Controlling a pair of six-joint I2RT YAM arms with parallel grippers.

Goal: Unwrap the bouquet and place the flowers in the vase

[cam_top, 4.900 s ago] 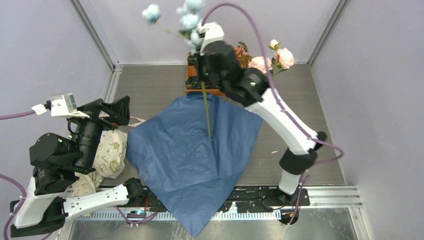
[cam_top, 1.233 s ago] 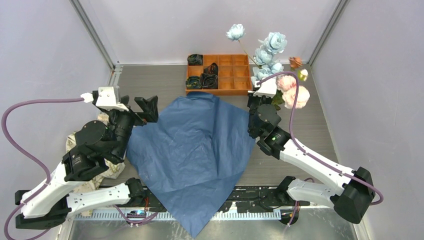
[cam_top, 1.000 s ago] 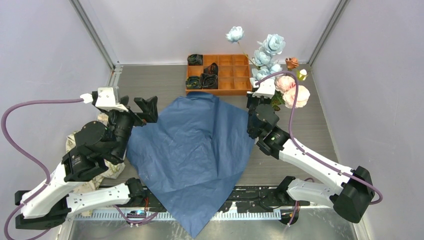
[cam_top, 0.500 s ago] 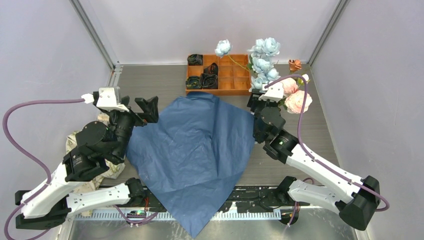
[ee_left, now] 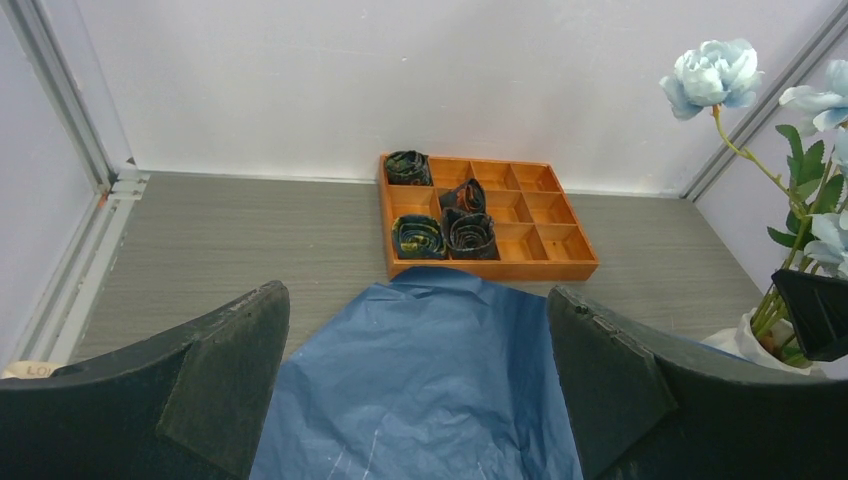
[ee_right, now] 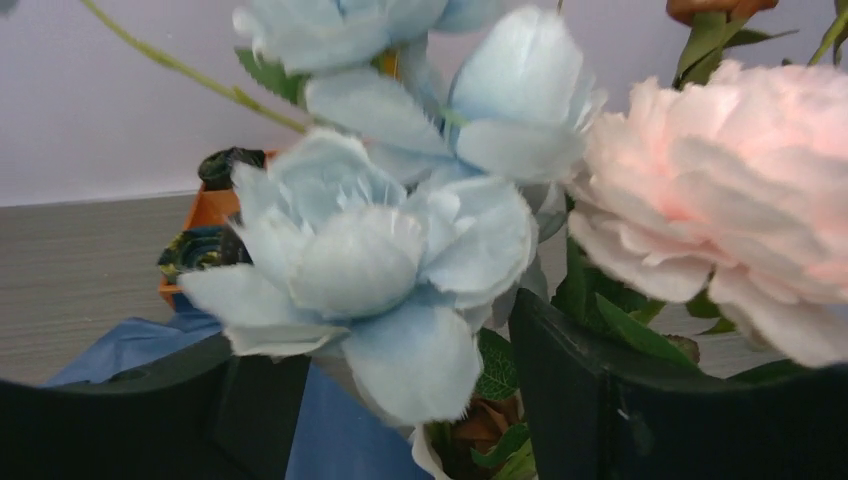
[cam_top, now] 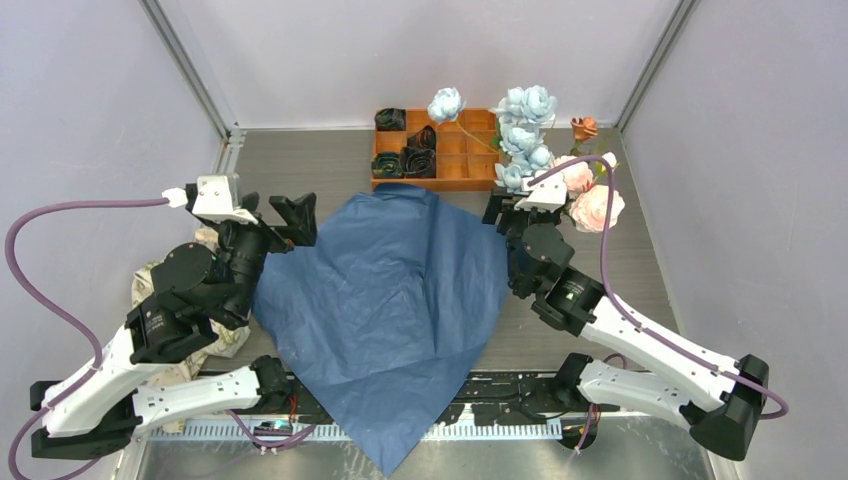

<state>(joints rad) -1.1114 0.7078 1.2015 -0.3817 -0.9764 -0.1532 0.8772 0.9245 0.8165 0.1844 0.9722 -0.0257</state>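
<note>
The right gripper [ee_right: 400, 370] has opened wide, the flowers [cam_top: 525, 125] loose between its fingers; the left gripper [ee_left: 417, 310] gapes empty.

Left arm [cam_top: 180, 395]: white links, black joint housings, white wrist camera box.
Right arm [cam_top: 650, 340]: same white-and-black build.
Cables [cam_top: 90, 205]: purple, one per wrist.
Pincer fingers [ee_left: 220, 385]: matte black, wedge-shaped.

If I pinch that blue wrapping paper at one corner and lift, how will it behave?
The blue wrapping paper is probably floppy: its near corner drapes past the near edge of the table. It looks thin and creased, so it is likely very light and easy to tear. Pushed, it would probably bunch up.
</note>
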